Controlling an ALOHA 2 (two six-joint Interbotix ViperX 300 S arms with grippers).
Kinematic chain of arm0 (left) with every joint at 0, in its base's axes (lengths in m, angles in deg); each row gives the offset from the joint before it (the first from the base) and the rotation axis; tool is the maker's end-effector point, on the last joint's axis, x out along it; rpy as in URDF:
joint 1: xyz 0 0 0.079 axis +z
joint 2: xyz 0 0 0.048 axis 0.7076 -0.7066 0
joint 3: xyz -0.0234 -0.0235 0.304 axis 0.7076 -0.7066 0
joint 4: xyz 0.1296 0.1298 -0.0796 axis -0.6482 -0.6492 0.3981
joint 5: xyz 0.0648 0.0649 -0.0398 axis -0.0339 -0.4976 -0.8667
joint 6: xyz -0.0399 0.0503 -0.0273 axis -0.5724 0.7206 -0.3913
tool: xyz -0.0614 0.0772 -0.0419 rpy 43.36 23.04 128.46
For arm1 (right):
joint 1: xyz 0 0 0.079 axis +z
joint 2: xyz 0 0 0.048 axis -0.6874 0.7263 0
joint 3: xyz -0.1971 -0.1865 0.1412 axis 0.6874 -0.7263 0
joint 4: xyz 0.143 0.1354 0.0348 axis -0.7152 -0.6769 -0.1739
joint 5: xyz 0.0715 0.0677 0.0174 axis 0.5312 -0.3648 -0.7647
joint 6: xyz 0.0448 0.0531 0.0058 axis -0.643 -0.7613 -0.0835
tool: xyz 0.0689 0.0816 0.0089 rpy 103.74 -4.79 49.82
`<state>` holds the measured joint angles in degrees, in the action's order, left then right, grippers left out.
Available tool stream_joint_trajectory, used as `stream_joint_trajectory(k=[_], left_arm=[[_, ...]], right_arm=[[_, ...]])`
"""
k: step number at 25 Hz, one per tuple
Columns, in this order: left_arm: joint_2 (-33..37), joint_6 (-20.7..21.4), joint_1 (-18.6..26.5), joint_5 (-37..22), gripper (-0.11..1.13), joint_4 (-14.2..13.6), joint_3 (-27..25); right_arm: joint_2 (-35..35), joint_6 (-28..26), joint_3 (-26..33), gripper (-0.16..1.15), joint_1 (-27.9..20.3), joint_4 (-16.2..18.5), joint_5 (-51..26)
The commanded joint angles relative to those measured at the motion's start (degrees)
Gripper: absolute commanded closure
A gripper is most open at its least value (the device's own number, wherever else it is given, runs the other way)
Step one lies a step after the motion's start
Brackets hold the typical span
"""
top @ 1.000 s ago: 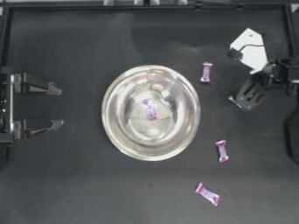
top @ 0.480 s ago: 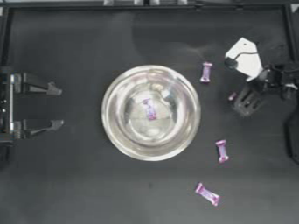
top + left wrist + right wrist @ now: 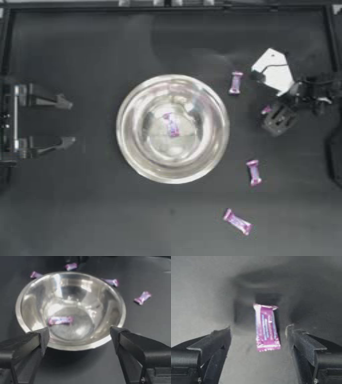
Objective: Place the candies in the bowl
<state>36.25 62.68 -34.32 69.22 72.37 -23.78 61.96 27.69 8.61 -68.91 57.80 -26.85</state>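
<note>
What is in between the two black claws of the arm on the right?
A purple candy lies on the table between the open jaws of the right gripper, touching neither. The right wrist view shows it best.

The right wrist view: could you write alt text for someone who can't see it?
A purple-pink wrapped candy lies lengthwise on the dark table, between the open jaws of the right gripper, which do not touch it. Nothing else is in view.

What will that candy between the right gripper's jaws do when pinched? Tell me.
The candy lies flat on the table between the open jaws of the right gripper. Small and thin, it is probably very light. Its shiny wrapper may slip or crinkle. Flat and oblong, it is unlikely to roll.
</note>
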Motion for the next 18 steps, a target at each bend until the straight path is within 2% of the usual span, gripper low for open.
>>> stream_joint_trajectory(k=[1,12,15,18], left_arm=[[-1.23,-0.09,0.09,0.53,0.01,0.0,0.62],[-1.23,-0.09,0.09,0.53,0.01,0.09,0.79],[-1.23,-0.09,0.09,0.53,0.01,0.09,0.7],[-1.23,-0.09,0.09,0.53,0.01,0.0,0.7]], right_arm=[[0.0,0.0,1.14,0.03,0.0,0.18,0.26],[2.99,-1.76,1.23,0.05,0.0,1.49,1.14],[3.25,-2.37,1.23,0.16,0.0,2.02,1.05],[3.25,-3.16,1.23,0.36,0.0,2.64,1.05]])
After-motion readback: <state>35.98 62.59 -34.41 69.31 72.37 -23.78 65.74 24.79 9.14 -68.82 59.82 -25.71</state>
